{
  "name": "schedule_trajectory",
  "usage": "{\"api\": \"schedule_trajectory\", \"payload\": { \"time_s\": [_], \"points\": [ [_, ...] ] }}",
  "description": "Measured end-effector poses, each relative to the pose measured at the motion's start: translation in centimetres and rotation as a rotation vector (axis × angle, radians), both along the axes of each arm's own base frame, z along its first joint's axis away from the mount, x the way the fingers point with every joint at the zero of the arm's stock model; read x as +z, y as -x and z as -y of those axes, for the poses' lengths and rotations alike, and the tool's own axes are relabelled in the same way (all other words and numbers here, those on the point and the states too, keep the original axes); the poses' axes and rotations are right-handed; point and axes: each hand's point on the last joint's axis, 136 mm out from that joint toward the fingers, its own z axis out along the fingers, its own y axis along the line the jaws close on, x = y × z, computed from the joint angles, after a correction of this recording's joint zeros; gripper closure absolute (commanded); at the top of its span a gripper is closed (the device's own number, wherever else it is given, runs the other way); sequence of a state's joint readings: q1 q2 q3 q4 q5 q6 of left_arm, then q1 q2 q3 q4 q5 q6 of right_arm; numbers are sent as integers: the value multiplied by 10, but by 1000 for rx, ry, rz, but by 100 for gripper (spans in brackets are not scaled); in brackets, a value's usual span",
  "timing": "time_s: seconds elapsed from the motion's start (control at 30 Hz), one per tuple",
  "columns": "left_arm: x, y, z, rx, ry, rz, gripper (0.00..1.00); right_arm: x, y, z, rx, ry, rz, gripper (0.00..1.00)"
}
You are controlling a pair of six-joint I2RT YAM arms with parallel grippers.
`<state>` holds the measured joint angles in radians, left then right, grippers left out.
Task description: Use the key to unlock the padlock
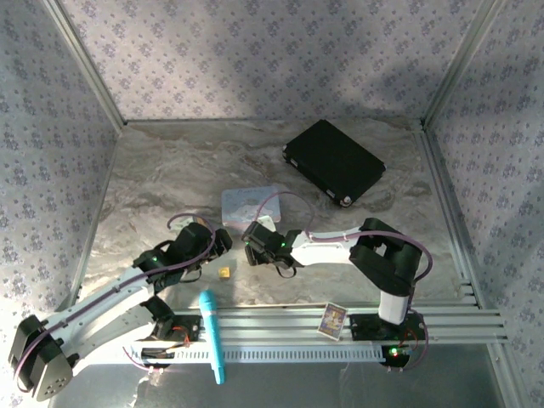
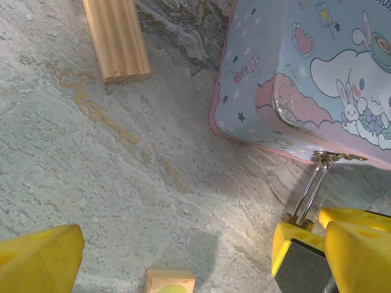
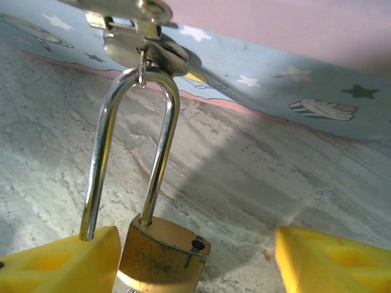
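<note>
Right wrist view: we see the small brass-gold padlock (image 3: pixel 164 251) hooked by its silvery U-shaped shackle (image 3: pixel 162 152) through the metal hasp (image 3: pixel 128 49) of the pastel blue-and-pink cartoon tin box (image 3: pixel 275 73). Its body sits low over the grey marbled table (image 3: pixel 256 183), just beside one yellow finger (image 3: pixel 58 265) of the right gripper (image 3: pixel 195 265) — jaws wide apart, clamping nothing. In the left wrist view the left gripper (image 2: pixel 195 244) gapes wide too, a tan wooden block (image 2: pixel 116 39) lying beyond it.
</note>
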<state>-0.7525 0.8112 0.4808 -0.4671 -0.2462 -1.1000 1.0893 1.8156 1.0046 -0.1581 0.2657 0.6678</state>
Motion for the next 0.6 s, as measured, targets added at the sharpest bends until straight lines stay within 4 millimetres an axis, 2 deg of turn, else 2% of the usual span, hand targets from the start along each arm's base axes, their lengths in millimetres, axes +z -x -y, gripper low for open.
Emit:
{"api": "schedule_trajectory", "payload": {
  "time_s": [0.2,0.37,0.5,0.6],
  "points": [
    [-3,0,0,0,-10,-11,0,-3,-2,5,-12,48,19,43],
    [-4,-2,2,-6,-26,-21,0,-3,-4,8,-9,67,35,60],
    [11,-11,9,-40,-43,6,0,-3,-4,10,1,72,50,75],
    [26,-18,15,-74,-63,42,0,-2,-4,11,2,42,58,80]
  ]
}}
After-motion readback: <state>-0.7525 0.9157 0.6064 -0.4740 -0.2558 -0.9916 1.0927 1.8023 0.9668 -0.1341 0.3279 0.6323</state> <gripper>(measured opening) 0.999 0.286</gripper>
